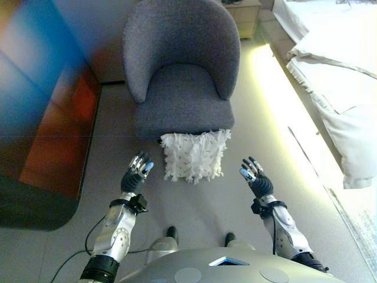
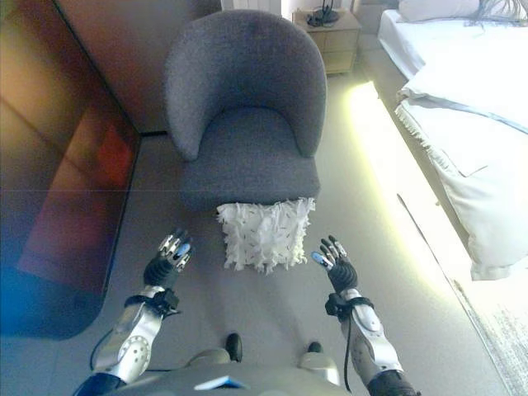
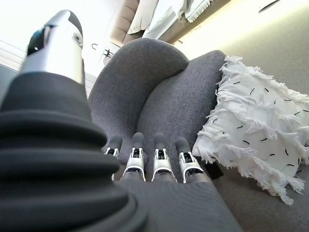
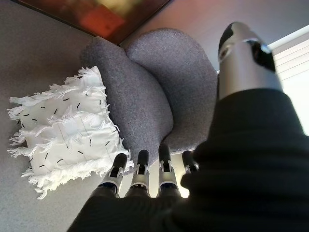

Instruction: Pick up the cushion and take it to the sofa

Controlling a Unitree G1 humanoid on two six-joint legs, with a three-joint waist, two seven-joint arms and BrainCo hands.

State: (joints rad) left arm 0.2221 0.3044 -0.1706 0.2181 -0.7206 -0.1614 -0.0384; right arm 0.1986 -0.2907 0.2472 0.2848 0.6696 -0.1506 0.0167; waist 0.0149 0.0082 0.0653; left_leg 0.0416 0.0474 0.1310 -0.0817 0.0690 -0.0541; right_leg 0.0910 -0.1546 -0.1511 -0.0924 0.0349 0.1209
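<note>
Both hands empty, either side of cushion
White fringed cushion (image 1: pixel 194 155) on floor, leaning on near front of grey armchair (image 1: pixel 180 65); left hand (image 1: pixel 136 173) and right hand (image 1: pixel 255 175) fingers straight, apart from it.

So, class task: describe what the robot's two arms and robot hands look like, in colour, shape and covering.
Both arms are silver-grey with rounded shells and dark bands. The left robot hand and the right robot hand each have silver fingers with dark tips and a thumb set apart. A dark ribbed cover wraps the back of each hand and the wrist.
</note>
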